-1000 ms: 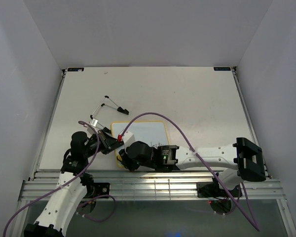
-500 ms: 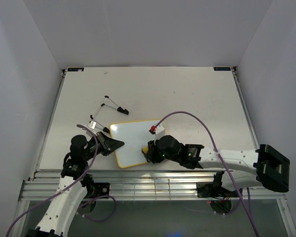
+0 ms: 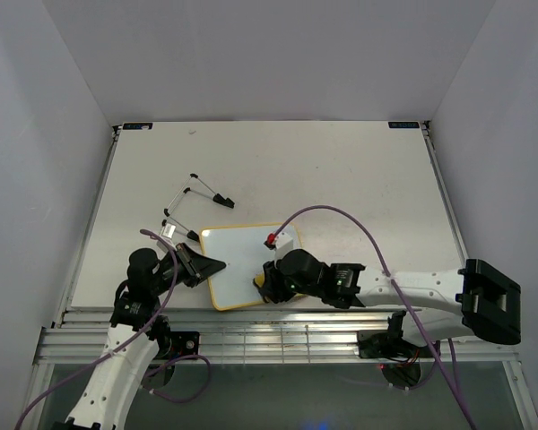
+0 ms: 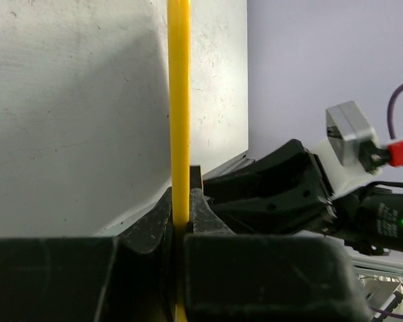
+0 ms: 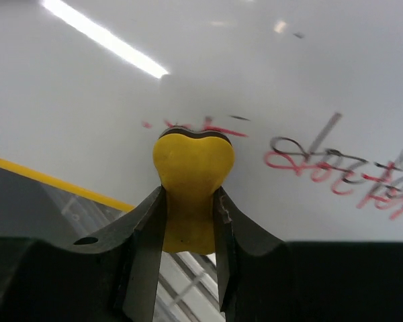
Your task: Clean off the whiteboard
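The whiteboard [image 3: 238, 260] lies slightly turned near the table's front edge, white with a thin yellow frame. My left gripper [image 3: 217, 263] is shut on its left edge; the left wrist view shows the yellow frame [image 4: 179, 100] clamped between my left gripper's [image 4: 181, 218] jaws. My right gripper [image 3: 266, 285] is over the board's near part, shut on a yellow eraser [image 5: 191, 168] whose head presses on the white surface [image 5: 107, 114]. Red and black handwriting [image 5: 336, 168] runs to the eraser's right, with faint smears just above the eraser.
A folding metal stand with thin legs and black feet lies on the table behind the board. The metal rail [image 3: 269, 327] runs along the near edge. White walls enclose the table [image 3: 359, 179] on three sides.
My right gripper with the eraser swept from the board's near left corner to the right, then back a little leftward. The board turned slightly. The left gripper kept its grip.
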